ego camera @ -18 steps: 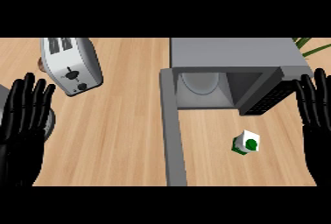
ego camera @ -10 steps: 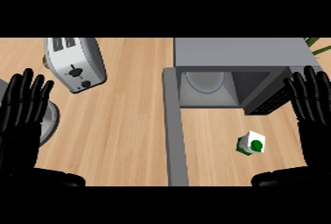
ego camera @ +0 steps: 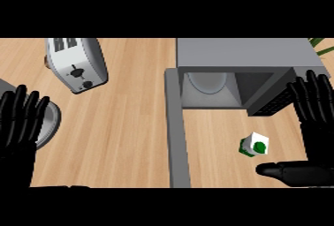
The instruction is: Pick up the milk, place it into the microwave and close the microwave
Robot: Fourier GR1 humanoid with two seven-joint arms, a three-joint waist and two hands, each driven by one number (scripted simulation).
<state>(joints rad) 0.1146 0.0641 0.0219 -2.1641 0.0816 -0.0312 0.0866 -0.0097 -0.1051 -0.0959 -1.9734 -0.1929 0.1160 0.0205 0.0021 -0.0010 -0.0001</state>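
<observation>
A small white and green milk carton (ego camera: 254, 144) stands on the wooden counter, in front of the grey microwave (ego camera: 248, 62). The microwave is open, its cavity (ego camera: 215, 88) shows, and its door (ego camera: 177, 132) swings out toward me as a long grey strip. My right hand (ego camera: 316, 119) is open at the right edge, fingers straight and pointing away, its thumb (ego camera: 287, 170) reaching left just below the carton without touching it. My left hand (ego camera: 20, 123) is open at the left edge, fingers up, resting.
A silver toaster (ego camera: 77, 64) lies at the back left of the counter. A grey round metal thing sits partly under my left hand. Green leaves (ego camera: 323, 43) show at the top right corner.
Both hands have slid lower and closer to me. The right hand's thumb has come into view below the milk carton. The carton and microwave door stay where they were.
</observation>
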